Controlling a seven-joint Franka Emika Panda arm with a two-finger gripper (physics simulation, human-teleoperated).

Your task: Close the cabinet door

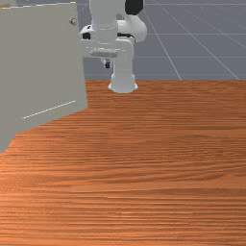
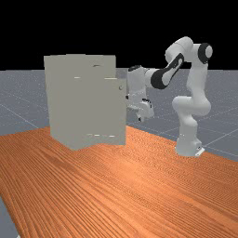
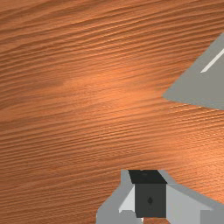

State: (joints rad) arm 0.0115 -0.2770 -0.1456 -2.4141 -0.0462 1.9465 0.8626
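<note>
In the far view my gripper (image 2: 142,117) hangs above the table, a little to the right of the door's free edge and lower than its knob. The grey cabinet door (image 2: 104,111) stands swung out from the cabinet (image 2: 67,102). At the front view's left the door (image 1: 43,67) shows its broad face, with a small round knob (image 1: 73,21) near the top of its free edge. My gripper (image 1: 107,64) is farther back there, right of that edge. In the wrist view a corner of the door (image 3: 201,87) lies apart from my gripper (image 3: 150,192).
The wooden table (image 1: 144,168) spreads out below the door. At the far view's right, the arm's base (image 2: 187,146) stands at the table's edge. The forearm reaches over toward the door's free edge.
</note>
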